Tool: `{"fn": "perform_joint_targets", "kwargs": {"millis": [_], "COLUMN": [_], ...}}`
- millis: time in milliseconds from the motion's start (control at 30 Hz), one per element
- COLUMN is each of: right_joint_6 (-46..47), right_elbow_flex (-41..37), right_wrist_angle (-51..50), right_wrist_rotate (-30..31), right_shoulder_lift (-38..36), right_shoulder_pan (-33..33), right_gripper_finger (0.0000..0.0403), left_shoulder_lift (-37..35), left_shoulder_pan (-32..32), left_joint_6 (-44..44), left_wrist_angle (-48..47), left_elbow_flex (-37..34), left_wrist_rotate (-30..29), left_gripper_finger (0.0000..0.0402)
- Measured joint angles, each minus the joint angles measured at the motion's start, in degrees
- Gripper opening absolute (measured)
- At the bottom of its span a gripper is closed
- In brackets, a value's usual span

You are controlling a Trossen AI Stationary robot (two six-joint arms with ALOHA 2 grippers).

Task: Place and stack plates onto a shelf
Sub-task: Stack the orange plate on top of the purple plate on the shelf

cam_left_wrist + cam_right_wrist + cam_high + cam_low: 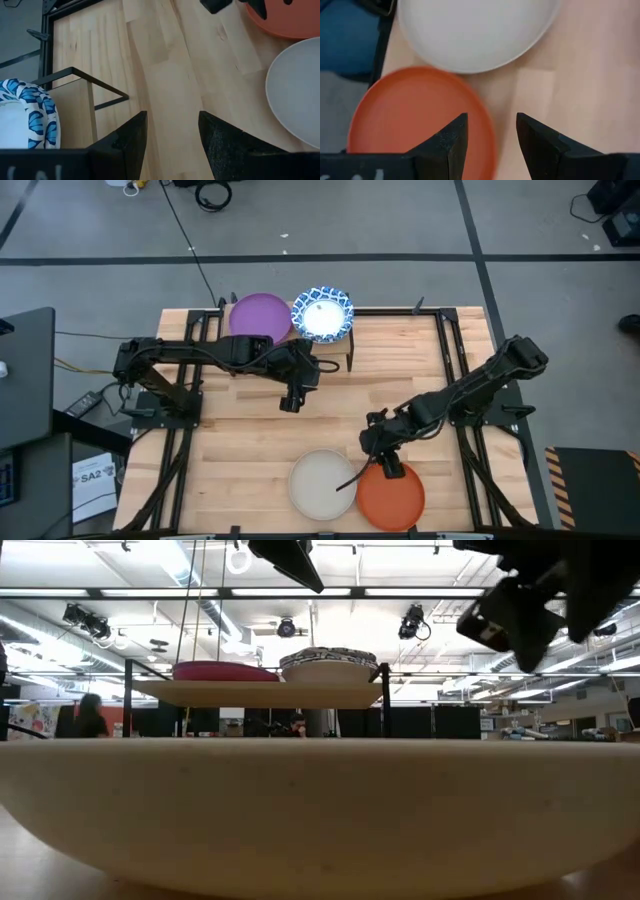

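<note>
The shelf stands at the table's far edge. On it rest a purple plate and, to its right, blue-rimmed white plates, which the low view shows as a small stack. A beige plate and an orange plate lie side by side on the table near its near edge. My left gripper hangs open over bare table, in front of the shelf. My right gripper is open above the orange plate's rim, one finger over the plate and one over the table.
The table is of light wood planks, with black frame rails along its left and right sides. The shelf's thin black legs stand close to my left gripper. The beige plate fills the low view's foreground. People show in the room beyond.
</note>
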Motion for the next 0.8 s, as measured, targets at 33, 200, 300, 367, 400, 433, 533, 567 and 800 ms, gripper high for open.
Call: {"fn": "perform_joint_targets", "kwargs": {"millis": [33, 200, 300, 367, 400, 433, 533, 567, 800], "right_joint_6": [0.1, 0.1, 0.1, 0.1, 0.1, 0.0, 0.0, 0.0, 0.1], "right_elbow_flex": [0.0, 0.0, 0.0, 0.0, 0.0, 0.0, 0.0, 0.0, 0.0], "right_wrist_angle": [0.0, -0.2, -0.8, -1.5, -1.8, -2.2, -2.6, -2.5, -3.0], "right_wrist_rotate": [-1.0, -2.6, -2.6, -2.4, -2.2, -2.0, -2.0, -2.0, -2.0], "right_shoulder_lift": [0.5, 2.9, 4.3, 5.1, 5.5, 5.9, 6.8, 7.1, 9.0], "right_shoulder_pan": [0.1, 0.7, 0.7, 0.6, 0.6, 0.6, 0.6, 0.6, 0.6], "right_gripper_finger": [0.0173, 0.0173, 0.0173, 0.0173, 0.0173, 0.0173, 0.0173, 0.0173, 0.0173], "left_shoulder_lift": [0.0, 0.0, 0.0, 0.0, 0.0, 0.0, 0.0, 0.0, 0.0], "left_shoulder_pan": [0.0, 0.0, 0.0, 0.0, 0.0, 0.0, 0.0, 0.0, 0.0], "left_joint_6": [0.0, 0.0, 0.0, 0.0, 0.0, 0.0, 0.0, 0.0, -1.0], "left_wrist_angle": [0.0, 0.0, 0.0, 0.0, 0.0, 0.0, 0.0, 0.0, 0.0], "left_elbow_flex": [0.0, 0.0, 0.0, 0.0, 0.0, 0.0, 0.0, 0.0, 0.0], "left_wrist_rotate": [0.0, 0.0, 0.0, 0.0, 0.0, 0.0, 0.0, 0.0, 0.0], "left_gripper_finger": [0.0183, 0.0183, 0.0183, 0.0183, 0.0183, 0.0183, 0.0183, 0.0183, 0.0183]}}
